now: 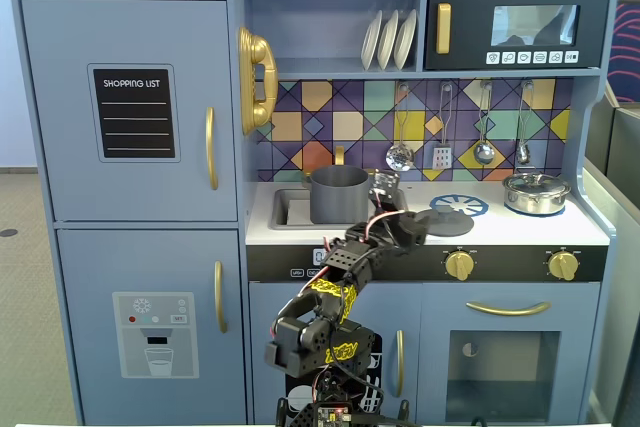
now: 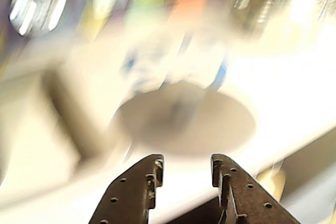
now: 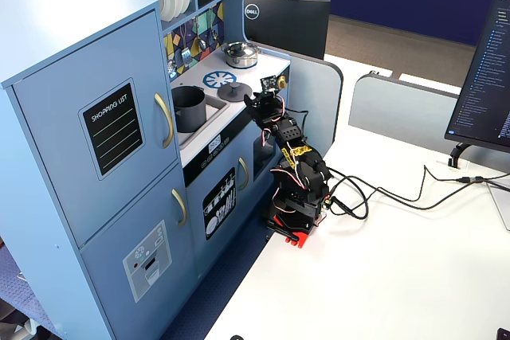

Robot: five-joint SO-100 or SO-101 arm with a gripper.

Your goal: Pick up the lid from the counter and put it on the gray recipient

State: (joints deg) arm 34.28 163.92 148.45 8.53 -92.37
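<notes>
toy kitchen counter (image 1: 520, 230); lid (image 2: 186, 121) blurred in wrist view; fingers (image 2: 186, 169) parted, empty

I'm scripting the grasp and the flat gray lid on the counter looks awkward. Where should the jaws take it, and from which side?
Probably the small knob at the centre of the lid, approached from above. The disc lies flat on the counter, so its thin rim offers little to pinch, while the knob is the only raised part. The gripper is open before it; the wrist view is too blurred to confirm the knob's shape.
</notes>
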